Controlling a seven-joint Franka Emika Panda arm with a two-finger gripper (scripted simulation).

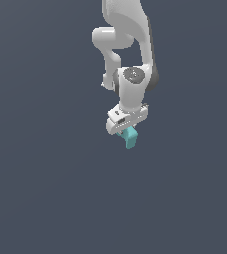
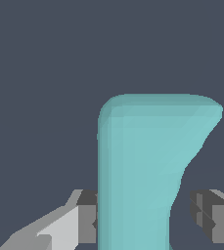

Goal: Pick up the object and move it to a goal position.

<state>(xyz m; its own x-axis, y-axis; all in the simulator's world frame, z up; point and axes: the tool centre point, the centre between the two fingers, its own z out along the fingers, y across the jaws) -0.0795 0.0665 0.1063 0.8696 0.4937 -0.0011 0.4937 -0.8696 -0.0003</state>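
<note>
The pincer (image 1: pixel 123 130) grips the teal block (image 1: pixel 130 137), which juts out below its fingers (image 2: pixel 77 222).

teal object (image 1: pixel 130 137), white tool (image 1: pixel 121 130) (grey fingers (image 2: pixel 84 215)), slate-blue backdrop (image 1: pixel 35 149)

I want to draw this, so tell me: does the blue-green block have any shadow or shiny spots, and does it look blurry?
In the exterior view, the teal block under the gripper casts no shadow on the flat grey background, and nothing glares. In the wrist view, the block fills much of the picture with soft, slightly fuzzy edges and gentle shading, no shiny spots.
</note>
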